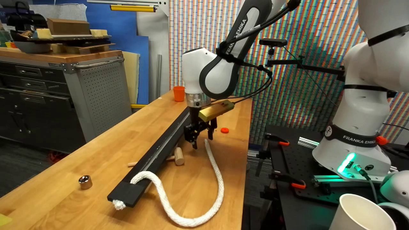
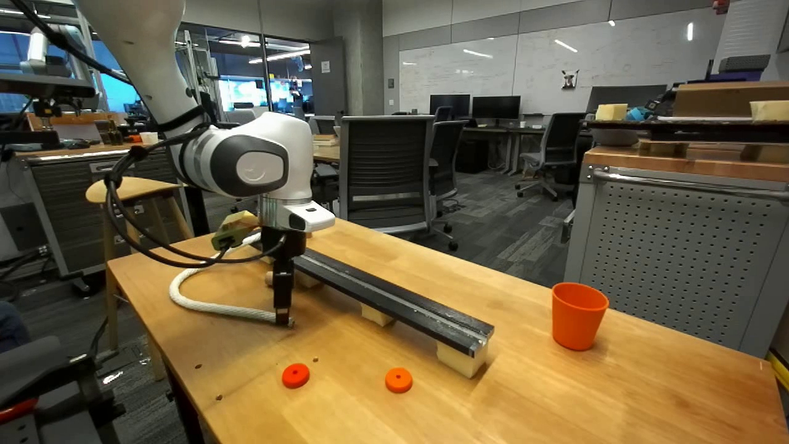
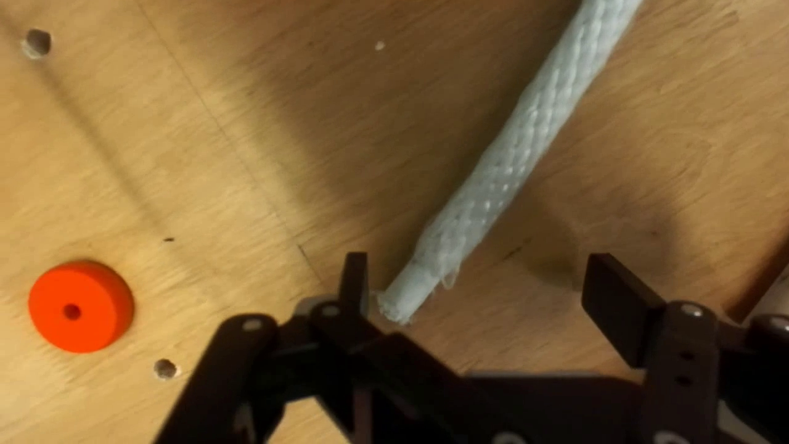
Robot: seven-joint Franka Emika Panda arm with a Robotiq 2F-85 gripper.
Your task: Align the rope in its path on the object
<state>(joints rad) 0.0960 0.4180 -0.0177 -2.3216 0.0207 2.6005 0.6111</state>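
Wrist view: rope [image 3: 516,148], long axis diagonal, tip pointing down-left; gripper [image 3: 484,296], jaws parted; arm [image 1: 238,40], lettered "FRANKA EMIKA" in an exterior view.

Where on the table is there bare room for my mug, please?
The table looks bare between its edge and the black rail, from the mallet's handle tip to the orange cup, and between that cup and the corner. It is crowded around the end effector: the rope's loose end, mallet head and red disc lie near.
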